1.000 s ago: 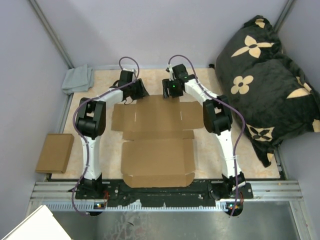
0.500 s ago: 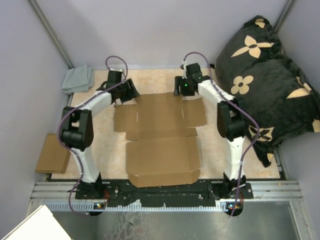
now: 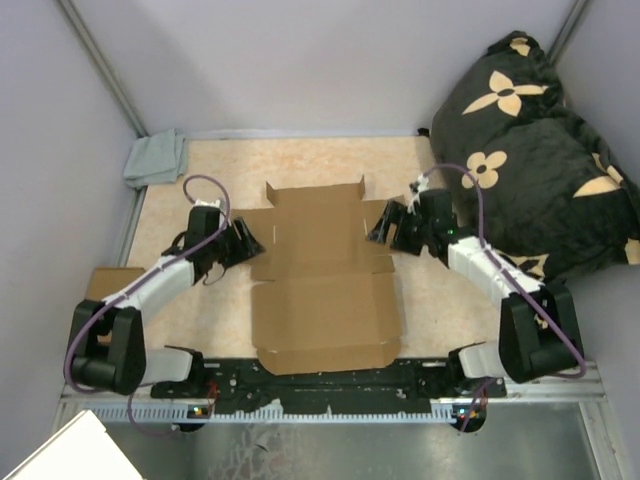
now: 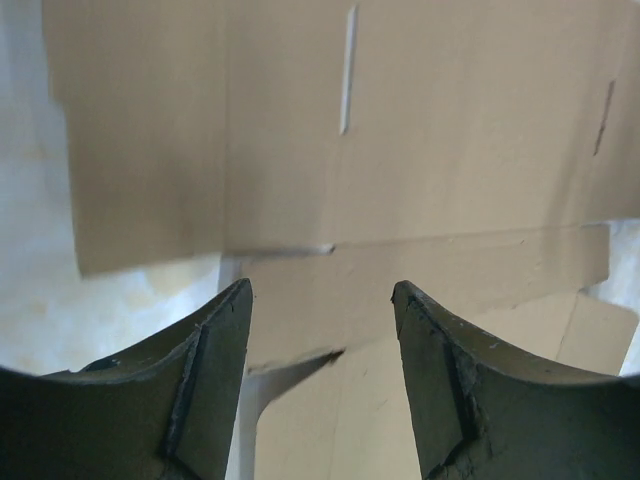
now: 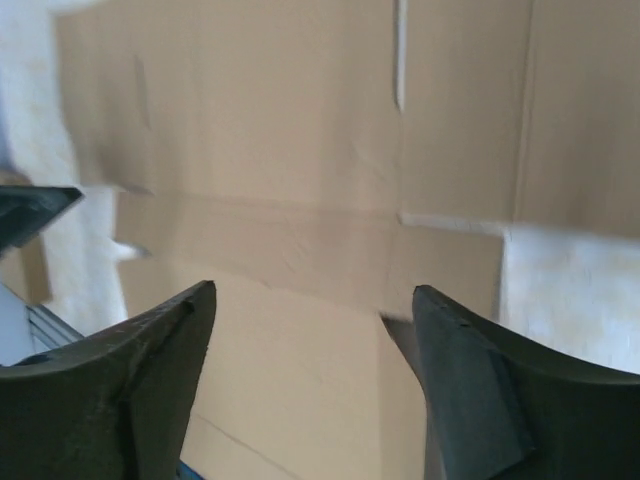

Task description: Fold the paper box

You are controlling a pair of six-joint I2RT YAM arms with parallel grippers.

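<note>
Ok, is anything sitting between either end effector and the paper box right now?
Nothing visible does. The left end effector and the right end effector, both open, sit right at the side flaps of the paper box. The grey cloth lies away at the far left corner.

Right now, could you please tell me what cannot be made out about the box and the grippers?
- Top view: the left gripper is too small and dark to show whether it touches the paper box.
- Top view: the same goes for the right gripper.
- Both wrist views: the frame edges cut off most of the box, and its creases look blurred.
</note>
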